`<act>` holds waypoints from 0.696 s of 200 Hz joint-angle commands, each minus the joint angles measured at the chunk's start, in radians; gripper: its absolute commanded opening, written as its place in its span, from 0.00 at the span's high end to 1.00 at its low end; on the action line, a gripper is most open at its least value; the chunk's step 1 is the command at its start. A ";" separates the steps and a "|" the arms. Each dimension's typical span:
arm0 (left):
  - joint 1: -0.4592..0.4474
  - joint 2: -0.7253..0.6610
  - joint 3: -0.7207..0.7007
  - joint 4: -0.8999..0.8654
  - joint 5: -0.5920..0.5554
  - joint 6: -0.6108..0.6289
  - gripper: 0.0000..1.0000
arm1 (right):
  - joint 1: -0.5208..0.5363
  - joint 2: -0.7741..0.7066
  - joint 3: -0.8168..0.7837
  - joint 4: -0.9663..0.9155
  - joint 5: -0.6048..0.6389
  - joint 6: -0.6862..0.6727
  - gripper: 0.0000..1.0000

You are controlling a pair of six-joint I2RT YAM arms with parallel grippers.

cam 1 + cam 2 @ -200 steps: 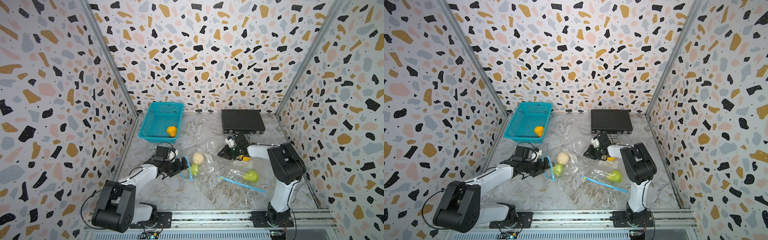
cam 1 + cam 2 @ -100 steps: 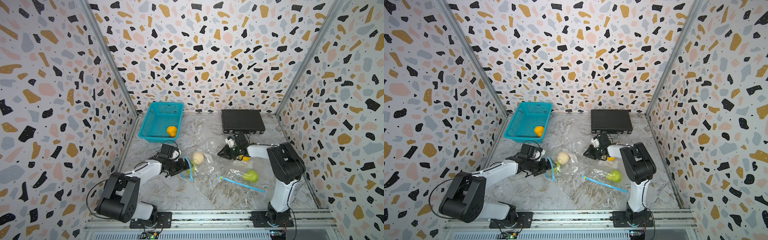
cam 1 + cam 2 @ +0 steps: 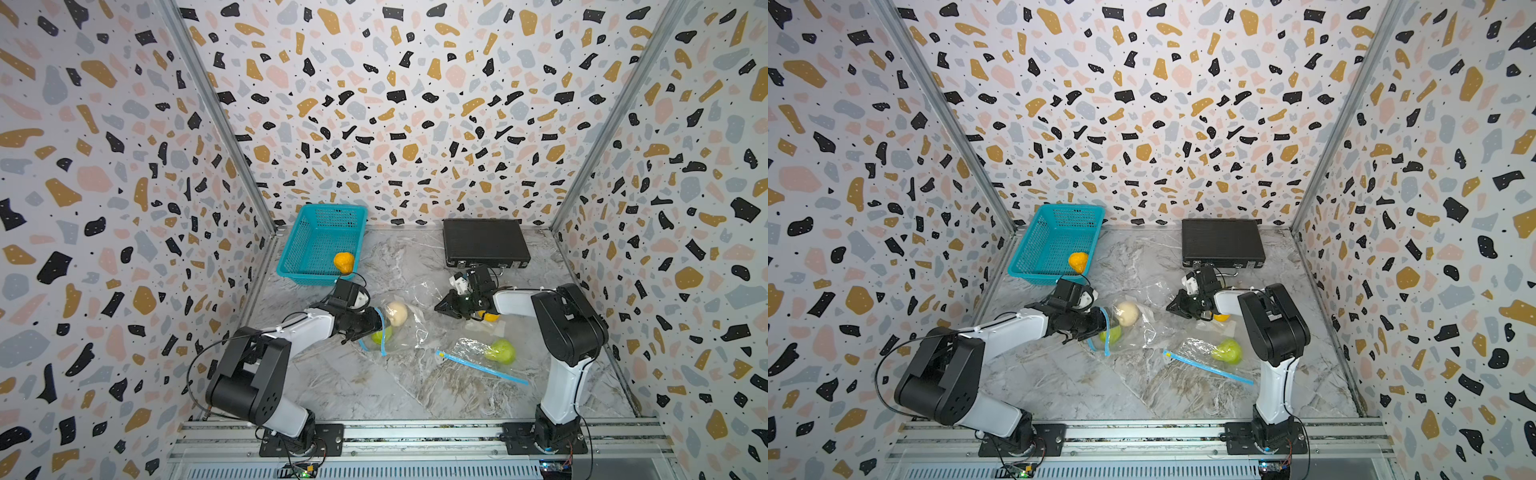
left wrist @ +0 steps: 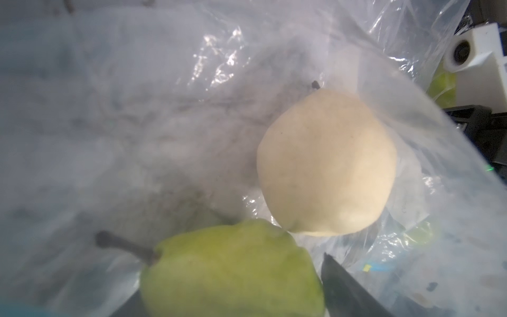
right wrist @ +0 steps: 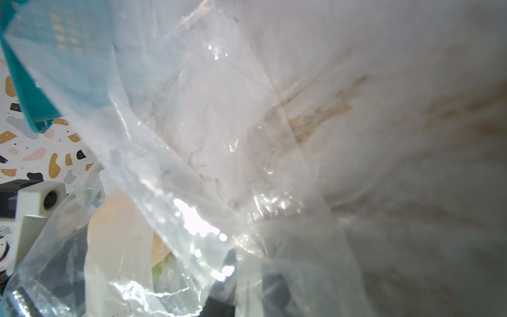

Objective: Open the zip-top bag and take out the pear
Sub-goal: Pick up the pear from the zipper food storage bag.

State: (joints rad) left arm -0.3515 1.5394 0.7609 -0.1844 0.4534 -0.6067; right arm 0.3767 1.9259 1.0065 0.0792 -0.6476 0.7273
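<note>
1. Green pears: two. The green pear (image 3: 380,336) that matters lies just inside the mouth of the zip-top bag (image 3: 411,328), left of the middle of the table (image 3: 353,386). The second green pear (image 3: 502,351) sits in a second bag (image 3: 469,349) toward the front right.
2. Bags with a blue zip strip: two that I can count. The first bag's blue strip (image 3: 383,347) curls round the pear at the open mouth. The second bag's strip (image 3: 482,368) lies straight along the table.
3. The left gripper (image 3: 371,327) reaches into that open mouth. In the left wrist view the green pear (image 4: 230,271) sits right between its jaws, with one dark finger (image 4: 345,291) just beside the fruit. I cannot tell whether the jaws press on it.
4. One pale round fruit (image 3: 397,312) rests in the same bag, touching the pear on its far side.
5. The right gripper (image 3: 444,306) is at the far end of that bag. Crumpled clear film fills its wrist view, and I cannot tell whether it is pinching the film.
6. Orange fruits: two, one orange fruit (image 3: 344,262) in the blue basket (image 3: 291,253) and another orange (image 3: 487,316) under the right arm.
7. One black case (image 3: 484,243) lies by the back wall.
</note>
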 commanded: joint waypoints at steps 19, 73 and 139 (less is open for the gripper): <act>-0.012 -0.005 0.002 0.017 -0.014 0.015 0.38 | -0.002 -0.001 -0.005 -0.007 -0.007 -0.005 0.82; 0.019 -0.119 -0.035 -0.049 0.000 0.030 0.52 | -0.004 -0.006 -0.005 -0.001 -0.002 0.005 0.82; 0.246 -0.383 -0.030 -0.348 -0.122 0.149 0.52 | -0.006 -0.022 -0.011 0.034 0.008 0.050 0.82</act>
State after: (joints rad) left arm -0.1989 1.2461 0.7300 -0.4030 0.4042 -0.5255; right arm 0.3767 1.9259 1.0031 0.0898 -0.6453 0.7494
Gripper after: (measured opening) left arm 0.607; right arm 0.180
